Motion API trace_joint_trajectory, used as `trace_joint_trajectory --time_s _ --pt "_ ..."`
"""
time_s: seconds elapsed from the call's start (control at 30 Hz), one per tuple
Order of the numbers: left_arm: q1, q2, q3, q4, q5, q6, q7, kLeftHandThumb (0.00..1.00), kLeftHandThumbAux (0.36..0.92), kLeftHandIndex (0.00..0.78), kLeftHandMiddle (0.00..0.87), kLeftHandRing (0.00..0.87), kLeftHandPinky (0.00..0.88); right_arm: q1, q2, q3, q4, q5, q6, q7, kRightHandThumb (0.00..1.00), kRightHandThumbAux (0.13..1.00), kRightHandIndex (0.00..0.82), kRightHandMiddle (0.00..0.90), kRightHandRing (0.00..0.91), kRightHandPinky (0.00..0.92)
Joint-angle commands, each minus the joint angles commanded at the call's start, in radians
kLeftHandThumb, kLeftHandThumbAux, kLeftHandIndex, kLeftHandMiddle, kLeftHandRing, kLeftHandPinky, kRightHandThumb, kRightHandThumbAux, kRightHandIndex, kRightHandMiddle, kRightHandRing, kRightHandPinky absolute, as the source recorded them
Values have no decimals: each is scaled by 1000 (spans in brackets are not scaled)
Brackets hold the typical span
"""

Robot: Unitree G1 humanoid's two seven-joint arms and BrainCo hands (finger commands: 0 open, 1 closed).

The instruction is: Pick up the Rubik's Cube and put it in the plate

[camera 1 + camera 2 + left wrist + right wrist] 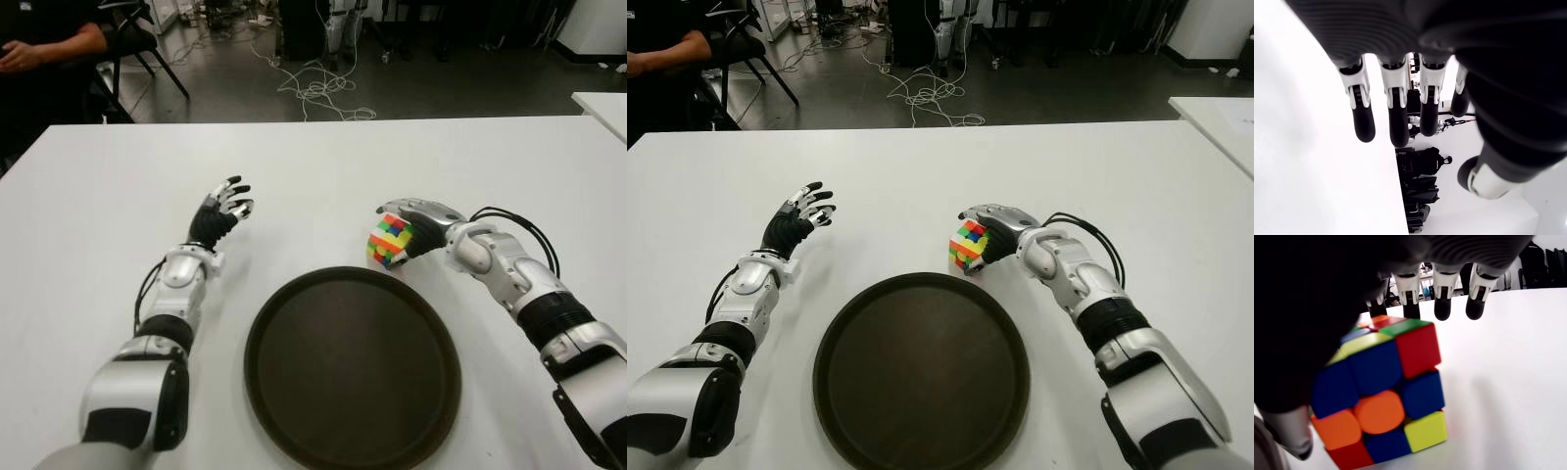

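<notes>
The Rubik's Cube [389, 242] sits tilted just beyond the far right rim of the round dark brown plate [353, 382]. My right hand [404, 223] wraps it from the right. Its fingers [1442, 303] reach over the cube's top and the thumb [1288, 435] presses its side in the right wrist view. I cannot tell whether the cube [1381, 396] touches the white table [118, 196]. My left hand [225, 211] shows to the left of the plate with its fingers [1396, 117] spread and holding nothing.
A person [39, 49] sits beyond the table's far left corner beside a chair [147, 39]. Cables [318, 93] lie on the floor behind the table. Another white table's corner [602, 103] shows at the far right.
</notes>
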Motion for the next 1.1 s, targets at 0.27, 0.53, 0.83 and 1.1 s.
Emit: trace_joint_trajectory --time_s 0.27,0.53,0.83,1.1 --pt "0 0 0 0 0 -3 1 246 709 126 200 226 252 -5 5 10 12 -10 9 -21 0 685 0 0 0 0" --pt "2 -2 -1 -4 0 -10 0 248 719 127 203 223 243 0 3 17 -2 -13 27 -31 0 689 0 0 0 0" --pt "2 -4 1 -4 -3 -9 -1 251 708 131 208 222 240 2 3 21 -4 -17 38 -50 0 683 0 0 0 0" --pt "0 -6 -1 -4 -2 -1 2 238 702 124 199 217 238 0 5 24 11 -29 50 -79 0 678 11 42 44 44"
